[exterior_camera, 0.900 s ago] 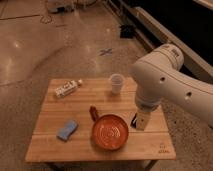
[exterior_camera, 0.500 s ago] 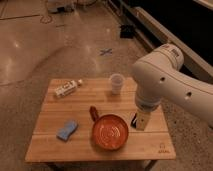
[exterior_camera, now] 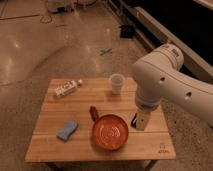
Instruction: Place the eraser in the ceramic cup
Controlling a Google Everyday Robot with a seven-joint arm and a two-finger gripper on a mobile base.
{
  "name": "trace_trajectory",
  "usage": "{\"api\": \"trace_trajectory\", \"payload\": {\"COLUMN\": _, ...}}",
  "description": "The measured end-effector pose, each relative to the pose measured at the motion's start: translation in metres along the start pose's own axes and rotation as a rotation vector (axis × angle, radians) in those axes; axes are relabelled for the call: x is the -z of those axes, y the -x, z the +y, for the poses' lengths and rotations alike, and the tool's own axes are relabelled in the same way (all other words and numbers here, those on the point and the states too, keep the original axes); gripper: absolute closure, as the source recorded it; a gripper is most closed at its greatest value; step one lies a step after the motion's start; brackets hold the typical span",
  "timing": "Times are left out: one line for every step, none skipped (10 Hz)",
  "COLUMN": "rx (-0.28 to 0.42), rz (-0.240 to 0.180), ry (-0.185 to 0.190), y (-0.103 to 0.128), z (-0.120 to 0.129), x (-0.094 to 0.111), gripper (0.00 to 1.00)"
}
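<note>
The scene matches the earlier frames almost exactly. The white arm (exterior_camera: 161,75) reaches in from the right at the same angle as before. Its pincer (exterior_camera: 140,121) hangs in the same place, pointing down over the right part of the wooden bench (exterior_camera: 75,151), just beside the right rim of the orange-red bowl (exterior_camera: 110,133). No shift of the arm shows from half a second ago or from the frame before that.

A small dark piece shows at the left edge of the pincer's tip. This appears to be part of the pincer itself, high over the bench. Whether the pincer is clenched or released cannot be told from this view, because the wrist and the arm's bulk cover most of it.

The ceramic cup (exterior_camera: 116,83) stands upright near the far edge of the bench, where it stood earlier. It is well apart from the pincer and partly beside the arm's large white joint.

The other things have not moved either. The bowl sits near the front edge with its short handle pointing to the far left. A light-blue sponge (exterior_camera: 67,130) lies to the bowl's left. A white bottle (exterior_camera: 67,89) lies on its side at the far left corner.
</note>
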Motion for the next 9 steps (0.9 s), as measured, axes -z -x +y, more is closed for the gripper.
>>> {"api": "trace_trajectory", "payload": {"rx": 0.000, "rz": 0.000, "ry": 0.000, "y": 0.000, "z": 0.000, "x": 0.000, "gripper": 0.20}}
{"api": "trace_trajectory", "payload": {"rx": 0.000, "rz": 0.000, "ry": 0.000, "y": 0.000, "z": 0.000, "x": 0.000, "gripper": 0.20}}
{"api": "trace_trajectory", "payload": {"rx": 0.000, "rz": 0.000, "ry": 0.000, "y": 0.000, "z": 0.000, "x": 0.000, "gripper": 0.20}}
{"api": "trace_trajectory", "payload": {"rx": 0.000, "rz": 0.000, "ry": 0.000, "y": 0.000, "z": 0.000, "x": 0.000, "gripper": 0.20}}
{"api": "trace_trajectory", "payload": {"rx": 0.000, "rz": 0.000, "ry": 0.000, "y": 0.000, "z": 0.000, "x": 0.000, "gripper": 0.20}}
{"api": "trace_trajectory", "payload": {"rx": 0.002, "rz": 0.003, "ry": -0.002, "y": -0.004, "z": 0.001, "x": 0.002, "gripper": 0.28}}
{"api": "trace_trajectory", "payload": {"rx": -0.010, "rz": 0.004, "ry": 0.002, "y": -0.011, "z": 0.003, "x": 0.004, "gripper": 0.38}}
{"api": "trace_trajectory", "payload": {"rx": -0.010, "rz": 0.006, "ry": 0.006, "y": -0.014, "z": 0.003, "x": 0.004, "gripper": 0.48}}
{"api": "trace_trajectory", "payload": {"rx": 0.000, "rz": 0.002, "ry": -0.001, "y": -0.008, "z": -0.001, "x": 0.002, "gripper": 0.59}}
